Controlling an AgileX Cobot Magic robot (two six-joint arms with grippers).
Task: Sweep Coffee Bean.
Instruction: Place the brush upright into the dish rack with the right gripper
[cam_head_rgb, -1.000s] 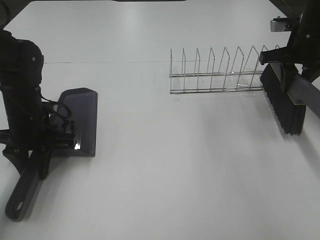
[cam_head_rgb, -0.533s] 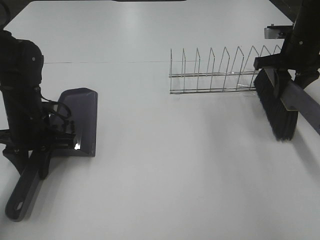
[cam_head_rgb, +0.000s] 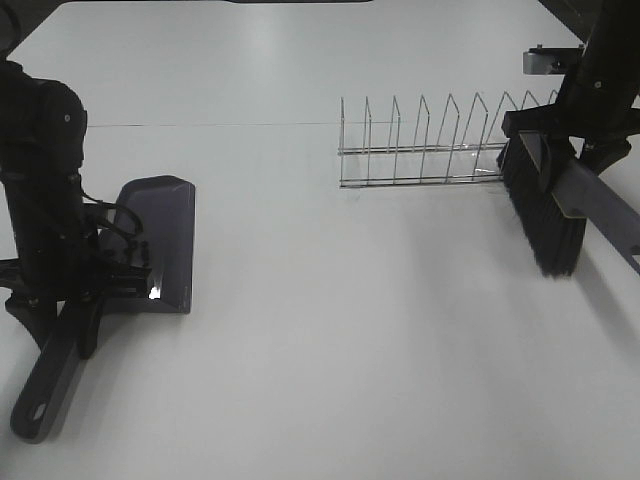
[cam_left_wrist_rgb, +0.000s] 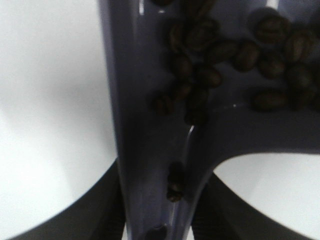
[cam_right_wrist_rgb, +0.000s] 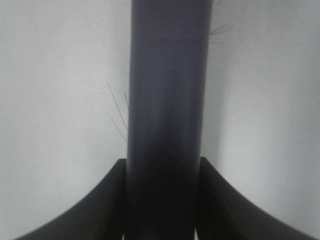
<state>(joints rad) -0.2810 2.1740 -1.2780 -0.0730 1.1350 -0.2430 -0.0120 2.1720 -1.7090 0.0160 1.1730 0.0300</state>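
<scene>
Has carried the black-bristled, grey-handled brush (cam_head_rgb: 540, 215), clamped in the right pincer (cam_right_wrist_rgb: 162, 200), slightly toward nine o'clock, with dark brown coffee beans (cam_left_wrist_rgb: 220, 55) already inside the purple plastic dustpan (cam_head_rgb: 170, 225) gripped by the left pincer (cam_left_wrist_rgb: 157, 200) at nine o'clock; probably done sweeping.

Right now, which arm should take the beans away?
Left, probably: the left gripper grips the pan, and the beans already lie in it. The right gripper holds the brush, over by the rack.

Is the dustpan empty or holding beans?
Holding: coffee beans lie clustered inside the purple dustpan in the left wrist view.
</scene>
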